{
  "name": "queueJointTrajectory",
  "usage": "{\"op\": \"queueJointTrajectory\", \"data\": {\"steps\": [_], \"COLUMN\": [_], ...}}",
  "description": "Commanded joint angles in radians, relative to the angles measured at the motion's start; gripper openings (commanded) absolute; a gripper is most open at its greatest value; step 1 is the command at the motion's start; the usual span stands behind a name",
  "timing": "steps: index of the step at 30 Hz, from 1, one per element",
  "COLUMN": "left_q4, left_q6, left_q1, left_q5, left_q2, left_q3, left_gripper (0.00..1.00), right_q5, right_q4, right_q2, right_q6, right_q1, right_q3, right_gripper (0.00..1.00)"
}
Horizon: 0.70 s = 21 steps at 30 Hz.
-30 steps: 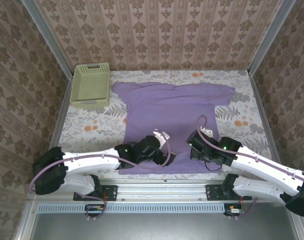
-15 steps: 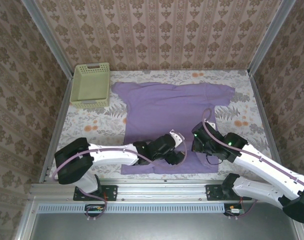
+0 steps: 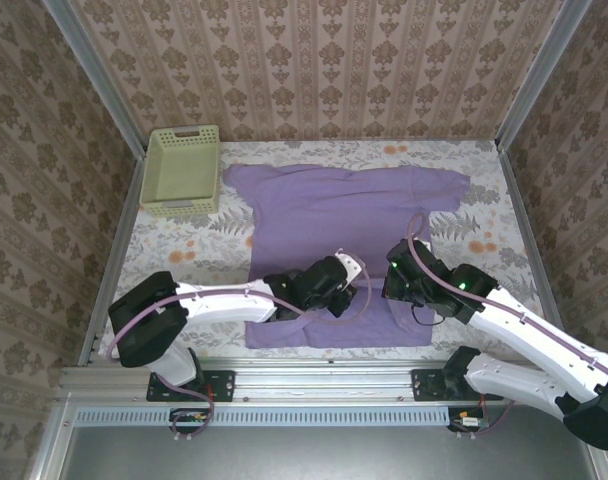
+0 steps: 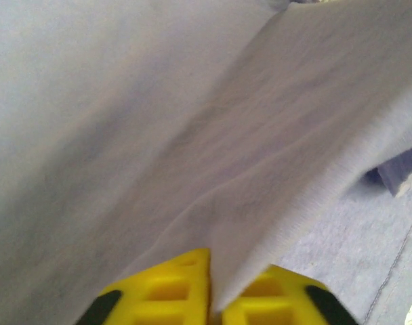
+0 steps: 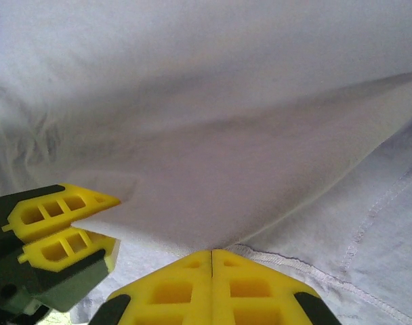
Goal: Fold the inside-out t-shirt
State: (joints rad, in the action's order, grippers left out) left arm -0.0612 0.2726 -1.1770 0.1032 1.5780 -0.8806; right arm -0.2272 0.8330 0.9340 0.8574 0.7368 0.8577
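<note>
The white left arm (image 3: 224, 300) stretches low and rightward, its yellow-fingered left gripper (image 4: 213, 298) clamped on the lavender-purple cotton t-shirt (image 4: 192, 135). The white right arm (image 3: 514, 325) angles inward, its yellow-fingered right gripper (image 5: 211, 284) pinching the same cloth, close beside the left one.

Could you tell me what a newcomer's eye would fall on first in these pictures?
The big purple t-shirt spread across the middle of the floral table catches the eye first. Next come the left tool and right tool, side by side over its near end, each shut on a raised fold of cloth. A pale green basket stands at the far left corner.
</note>
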Motion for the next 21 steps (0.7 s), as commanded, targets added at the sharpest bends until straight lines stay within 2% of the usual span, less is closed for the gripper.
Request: {"op": "queueJointTrajectory", "data": {"steps": [1,3,6,7,11,15,21], "left_q4": [-0.006,0.01,0.026,0.027,0.043,0.078,0.121], "left_q6": [0.015,0.017,0.002,0.0,-0.007,-0.025,-0.04], "left_q1": [0.039,0.071,0.105,0.117,0.164,0.188,0.195], "left_q5": [-0.062,-0.1,-0.124,-0.136,-0.185,-0.209,-0.226], "left_q2": [0.009,-0.007,-0.038,-0.045,-0.064,-0.073,-0.088], "left_q3": [-0.047,-0.072,-0.107,-0.115,-0.147,-0.18,-0.223], "left_gripper": [0.05,0.02,0.01,0.01,0.01,0.01,0.02], "right_q5": [-0.027,-0.071,-0.004,0.01,-0.013,-0.064,-0.122], "right_q4": [0.0,0.001,-0.122,-0.169,-0.394,-0.625,-0.886], "right_q2": [-0.016,-0.059,-0.157,-0.182,-0.201,-0.112,0.087], "right_q6": [-0.063,-0.107,-0.176,-0.173,-0.166,-0.191,-0.256], "right_q1": [-0.007,-0.005,0.014,0.035,0.177,0.3,0.35], "right_q3": [0.013,-0.001,-0.102,-0.148,-0.31,-0.421,-0.489], "right_gripper": [0.16,0.31,0.51,0.54,0.59,0.61,0.63]}}
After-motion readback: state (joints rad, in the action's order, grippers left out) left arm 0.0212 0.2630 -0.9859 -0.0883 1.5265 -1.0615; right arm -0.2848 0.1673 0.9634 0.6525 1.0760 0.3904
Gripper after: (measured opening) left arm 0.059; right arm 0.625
